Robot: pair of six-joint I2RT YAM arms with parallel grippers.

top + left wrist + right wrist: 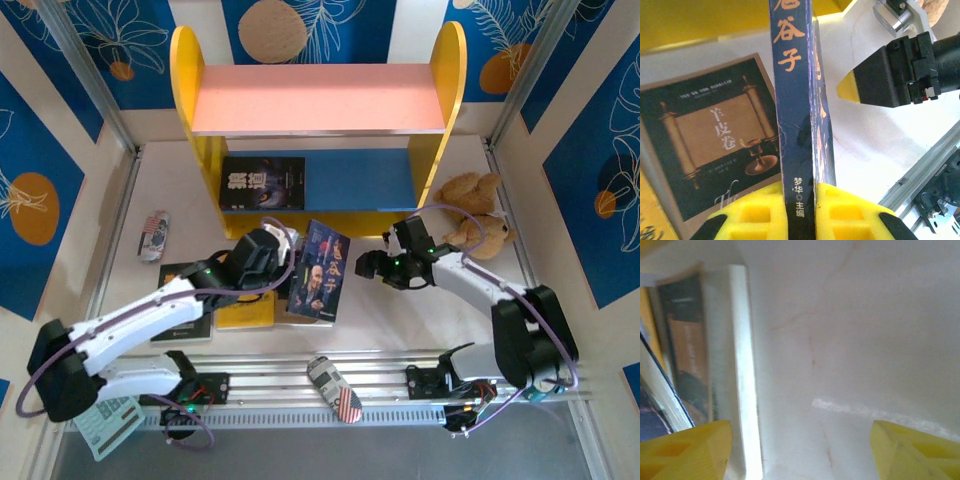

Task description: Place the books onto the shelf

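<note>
**Before the shelf: one book placed, one in the claw, three on the counter**

On the blue lower board of the shelf (350,180), at its left end, a black book (262,183) sits with its cover toward the overhead camera. Whether it lies flat or leans cannot be told. The left claw (802,197) is clamped on the dark blue book (322,270), with a pad on each cover at the foot of the spine. It holds the book above the counter (420,315), just short of the shelf. The book's long axis runs straight out from the claw, title end farthest, roughly toward the shelf. The book is tilted, its portrait cover turned toward the right arm. The right claw (800,445) is spread wide and empty, near the book's free edge but apart from it. Flat on the counter lie a yellow book (245,312), a brown-black book (710,135) with an orange panel, and a second black book (185,325) partly under the left arm. By this count, about a fifth of the task is done.
</note>
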